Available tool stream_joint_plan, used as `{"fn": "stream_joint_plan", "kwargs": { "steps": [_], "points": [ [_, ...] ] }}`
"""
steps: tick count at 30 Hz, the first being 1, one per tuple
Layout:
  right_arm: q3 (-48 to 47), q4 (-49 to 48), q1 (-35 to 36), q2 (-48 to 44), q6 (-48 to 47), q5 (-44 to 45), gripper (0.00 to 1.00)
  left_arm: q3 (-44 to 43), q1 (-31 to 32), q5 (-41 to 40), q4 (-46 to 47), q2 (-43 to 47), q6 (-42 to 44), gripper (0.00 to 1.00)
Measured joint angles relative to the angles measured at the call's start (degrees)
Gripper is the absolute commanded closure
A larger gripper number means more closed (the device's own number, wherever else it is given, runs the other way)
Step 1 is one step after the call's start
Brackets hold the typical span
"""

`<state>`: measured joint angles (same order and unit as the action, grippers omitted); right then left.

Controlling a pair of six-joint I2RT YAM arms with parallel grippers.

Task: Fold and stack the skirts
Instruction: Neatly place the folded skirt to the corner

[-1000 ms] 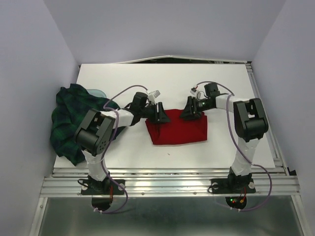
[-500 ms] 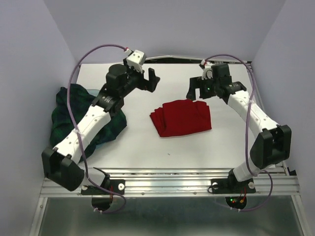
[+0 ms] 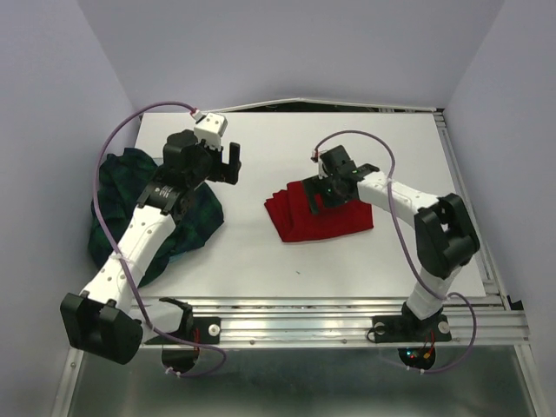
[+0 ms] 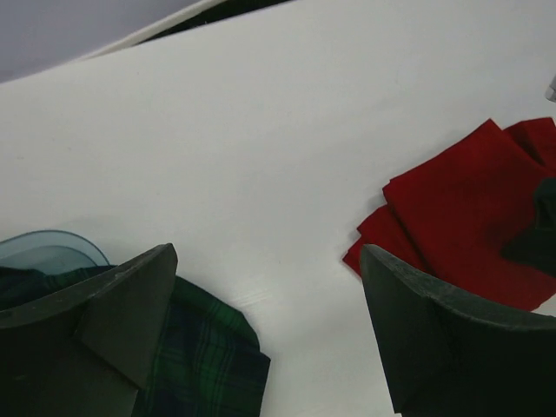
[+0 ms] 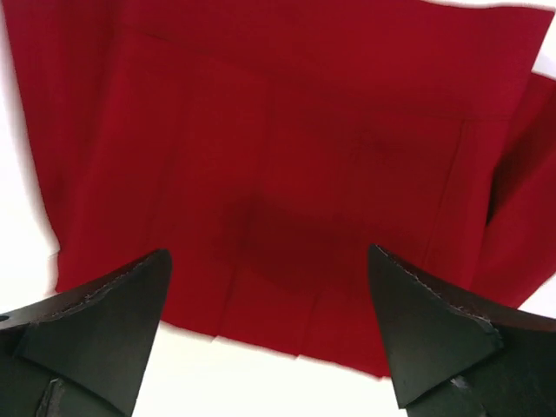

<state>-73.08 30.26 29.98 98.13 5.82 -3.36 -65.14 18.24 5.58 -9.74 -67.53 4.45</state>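
From above, found the red pleated skirt [image 3: 320, 215] folded into a rough rectangle near the middle of the white table [image 3: 347, 139], a little toward the right edge. Found the green and navy plaid skirt [image 3: 109, 195] crumpled at the left edge, partly spilling over it, well apart from the red one. Noted the left gripper [image 3: 229, 165] raised over bare table between the two skirts, nearer the plaid one, with jaws wide and holding nothing. Noted the right gripper [image 3: 322, 195] over the middle of the red pleated skirt, with jaws also spread.

Through the left wrist camera, saw both jaws far apart with white table and part of the plaid skirt between them. Saw plaid cloth below the left jaw, beside a pale teal rounded piece [image 4: 48, 252], and the layered corners of the red pleated skirt at the right side.

Through the right wrist camera, saw pleated red cloth filling the gap between the spread jaws, nothing pinched. Could not tell whether the tips touched it.
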Motion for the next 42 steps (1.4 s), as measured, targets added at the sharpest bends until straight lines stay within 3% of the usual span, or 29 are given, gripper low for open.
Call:
{"fn": "stream_joint_plan", "kwargs": {
  "steps": [5, 11, 20, 26, 33, 42],
  "points": [
    [0.92, -3.39, 0.13, 8.79, 0.59, 4.92, 0.03, 2.62, 0.02, 0.81, -2.69, 1.79, 0.70, 0.01],
    [0.72, -6.05, -1.97, 9.53, 0.79, 6.23, 0.03, 2.25, -0.66, 0.92, -5.33, 0.63, 0.13, 0.01],
    [0.26, -10.34, -23.71, 10.73, -9.18, 4.42, 0.00, -1.57, -2.12, 5.57, -8.81, -6.88, -0.92, 0.01],
    [-12.46, -9.84, -33.59, 19.91, -18.16, 0.66, 0.00, -3.96, -3.10, 9.03, -10.45, -9.07, -0.70, 0.01],
    [-30.47, -8.39, -36.39, 32.24, -23.80, -4.02, 0.00, -5.64, -4.09, 10.58, -11.32, -11.93, -0.28, 0.01],
    [-37.27, -6.82, -36.65, 36.17, -26.03, -4.83, 0.00, -6.64, -4.50, 10.54, -12.00, -13.03, 0.22, 0.01]
  ]
}}
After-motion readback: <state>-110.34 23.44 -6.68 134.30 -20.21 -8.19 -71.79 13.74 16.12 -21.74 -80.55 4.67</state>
